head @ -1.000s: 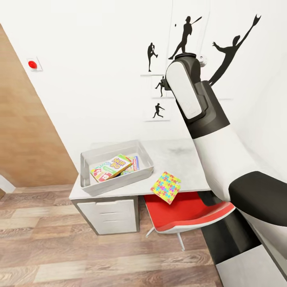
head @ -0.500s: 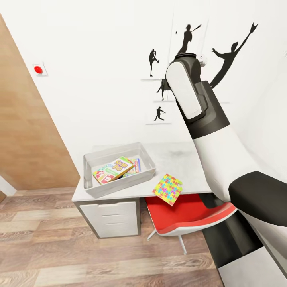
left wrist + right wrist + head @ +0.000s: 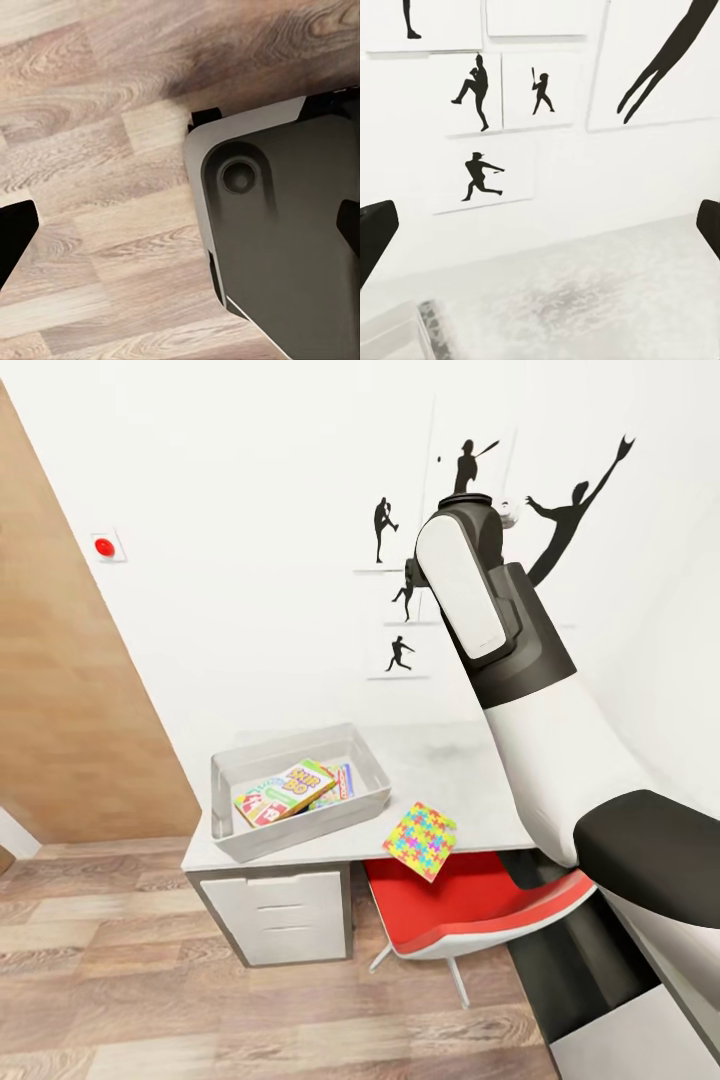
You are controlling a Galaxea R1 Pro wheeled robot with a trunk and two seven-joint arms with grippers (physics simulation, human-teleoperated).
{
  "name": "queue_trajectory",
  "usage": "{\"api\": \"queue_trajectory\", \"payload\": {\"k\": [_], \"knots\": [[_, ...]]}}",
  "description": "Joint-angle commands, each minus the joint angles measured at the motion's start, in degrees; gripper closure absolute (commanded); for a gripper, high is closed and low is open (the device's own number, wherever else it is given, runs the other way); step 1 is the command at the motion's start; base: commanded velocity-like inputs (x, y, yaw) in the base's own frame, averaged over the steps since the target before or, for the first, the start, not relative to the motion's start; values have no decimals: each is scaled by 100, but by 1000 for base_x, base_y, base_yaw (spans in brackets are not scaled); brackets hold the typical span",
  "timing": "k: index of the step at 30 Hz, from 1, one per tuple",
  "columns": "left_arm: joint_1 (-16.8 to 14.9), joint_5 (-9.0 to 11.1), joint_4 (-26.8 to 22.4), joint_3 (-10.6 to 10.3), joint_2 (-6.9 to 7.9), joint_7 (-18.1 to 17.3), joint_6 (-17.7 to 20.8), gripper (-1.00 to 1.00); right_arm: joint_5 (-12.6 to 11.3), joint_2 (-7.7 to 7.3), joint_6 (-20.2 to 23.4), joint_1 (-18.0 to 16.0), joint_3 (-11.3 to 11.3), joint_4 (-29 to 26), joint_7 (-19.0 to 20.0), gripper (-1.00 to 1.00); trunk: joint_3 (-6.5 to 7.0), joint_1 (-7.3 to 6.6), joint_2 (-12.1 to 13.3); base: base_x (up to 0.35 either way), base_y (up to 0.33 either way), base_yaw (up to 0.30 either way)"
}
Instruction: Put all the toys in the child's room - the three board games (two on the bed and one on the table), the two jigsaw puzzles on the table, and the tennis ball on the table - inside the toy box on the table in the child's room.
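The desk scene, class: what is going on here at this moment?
A two-armed robot faces a desk. The toy box on it already holds the Skip-Bo game and another printed box. One jigsaw puzzle lies at the desk's front edge, overhanging a red chair. The right arm is raised toward the wall; its gripper is open and holds nothing. The left gripper, also open, points at the floor.

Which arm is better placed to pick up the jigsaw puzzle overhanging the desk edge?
Probably the right: its tool faces the wall and the back of the desk, though the jigsaw puzzle is out of its view. The left tool points at the floor.
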Motion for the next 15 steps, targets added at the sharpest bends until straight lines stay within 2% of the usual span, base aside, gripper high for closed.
{"api": "queue_trajectory", "payload": {"k": [1, 10, 15], "knots": [[-4, 24, 4, -33, 2, -17, -21, -100, -48, 0, 31, -8, 6, -2, -57, -100, -1, 4, -10, 0, 0, 0], [-4, 24, 4, -33, 3, -17, -26, -100, -52, 0, 32, 66, 5, -1, -57, -100, 84, 4, -10, 0, 0, 0], [-4, 24, 4, -33, 2, -17, -26, -100, -66, 0, 37, 217, 3, 42, -52, -100, 132, 4, -10, 0, 0, 0]]}}
